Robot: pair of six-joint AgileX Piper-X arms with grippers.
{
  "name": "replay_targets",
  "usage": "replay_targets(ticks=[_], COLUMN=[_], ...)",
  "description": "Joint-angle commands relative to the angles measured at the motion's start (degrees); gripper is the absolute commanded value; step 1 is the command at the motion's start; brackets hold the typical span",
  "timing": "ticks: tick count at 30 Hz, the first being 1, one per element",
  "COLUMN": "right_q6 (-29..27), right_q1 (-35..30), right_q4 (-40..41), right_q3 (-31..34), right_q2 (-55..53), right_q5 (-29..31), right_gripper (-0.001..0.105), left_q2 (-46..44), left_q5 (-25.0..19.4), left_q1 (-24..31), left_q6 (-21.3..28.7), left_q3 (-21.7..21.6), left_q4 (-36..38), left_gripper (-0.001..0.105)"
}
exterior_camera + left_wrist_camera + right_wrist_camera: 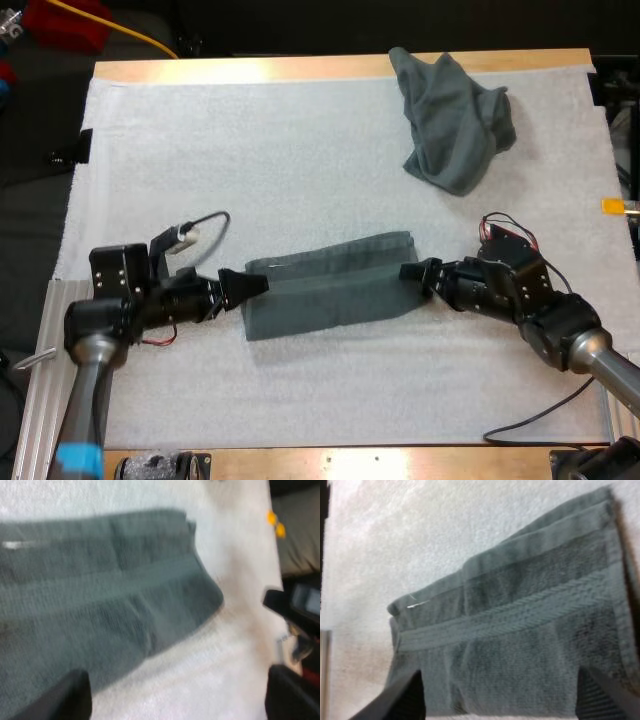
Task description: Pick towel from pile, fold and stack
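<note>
Towel folded oblong, ribbed weave, fluffy mat

This is a robotics lab bench. A wooden table carries a white mat, with a bare aluminium rail along its left edge. Two robot arms, left and right, reach in over it. A yellow cable trails over the dark floor past the far left corner.

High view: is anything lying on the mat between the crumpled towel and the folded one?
No. In the high view, only bare white mat separates the crumpled towel from the folded towel.
</note>
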Motion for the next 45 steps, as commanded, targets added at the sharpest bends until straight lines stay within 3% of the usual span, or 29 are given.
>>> replay_targets(ticks=[1, 5, 11, 19, 24, 29, 34, 40, 45], right_q6=[-1.8, -2.18, -3.4, -10.32, -17.65, -19.26, -21.16, -21.16, -21.16], right_q1=[-0.3, -0.3, -0.3, -0.3, -0.3, -0.3, -1.95, -9.78, -16.4], right_q4=[2.01, 4.92, 9.35, 19.16, 26.23, 26.52, 26.15, 23.93, 20.12], right_q3=[-0.38, -0.38, -0.38, -1.09, -5.13, -7.94, -9.38, -9.68, -9.78], right_q2=[-0.95, -3.44, -7.12, -11.8, -12.44, -11.99, -9.6, -5.45, -0.43], right_q5=[0.25, 0.46, 1.64, 4.43, 10.19, 12.15, 11.65, 3.57, -6.55], right_gripper=[0.062, 0.062, 0.062, 0.062, 0.062, 0.062, 0.062, 0.062, 0.062], left_q2=[-1.64, -7.57, -15.02, -24.02, -27.3, -27.35, -27.35, -27.35, -27.35], left_q5=[-2.27, -9.42, -14.49, -20.83, -27.91, -28.56, -26.5, -24.48, -22.21], left_q1=[-0.76, -2.92, -5.88, -10.44, -12.75, -12.93, -12.93, -12.93, -12.93], left_q6=[1.14, 2.79, 3.28, 3.28, 3.28, 3.28, 3.28, 3.28, 3.28], left_q3=[-0.28, -0.28, -0.28, -0.66, -2.84, -4.73, -4.79, -4.79, -4.79], left_q4=[1.61, 7.02, 11.82, 17.91, 19.81, 19.44, 19.44, 19.25, 19.25], left_gripper=[0.069, 0.069, 0.069, 0.069, 0.069, 0.069, 0.069, 0.069, 0.069])
